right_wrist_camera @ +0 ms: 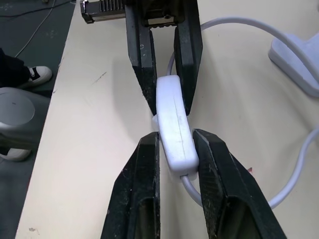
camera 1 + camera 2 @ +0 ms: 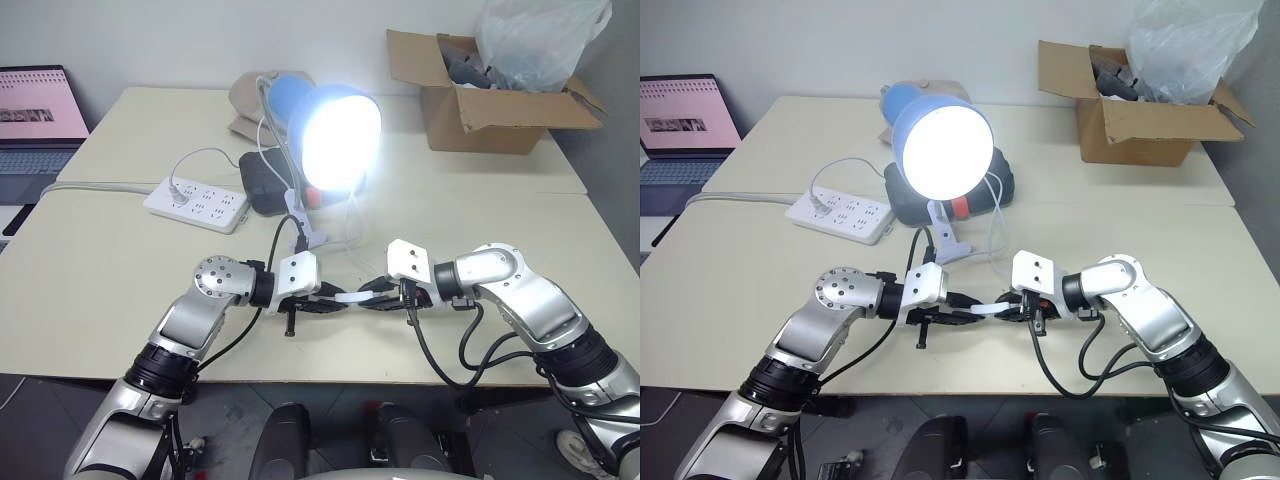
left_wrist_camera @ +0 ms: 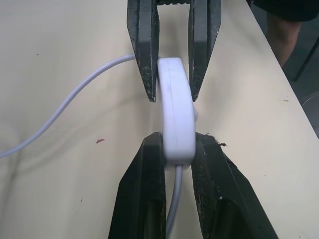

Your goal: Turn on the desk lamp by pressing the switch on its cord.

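The desk lamp (image 2: 338,135) stands mid-table on its white clip base (image 2: 305,228), its blue shade facing me and its bulb glowing brightly. Near the table's front edge the small white switch (image 2: 350,297) is held well above the tabletop between both grippers. My left gripper (image 3: 178,144) is shut on one end of the switch (image 3: 175,114). My right gripper (image 1: 175,142) is shut on the other end, fingers squeezing its sides. The two grippers point at each other, tips nearly meeting. The thin white cord (image 3: 75,94) runs out of both ends of the switch and loops over the table.
A white power strip (image 2: 197,203) lies left of the lamp, and a black object (image 2: 262,185) sits behind the lamp. An open cardboard box (image 2: 500,100) with a plastic bag stands at the back right. A laptop (image 2: 38,110) is at the far left.
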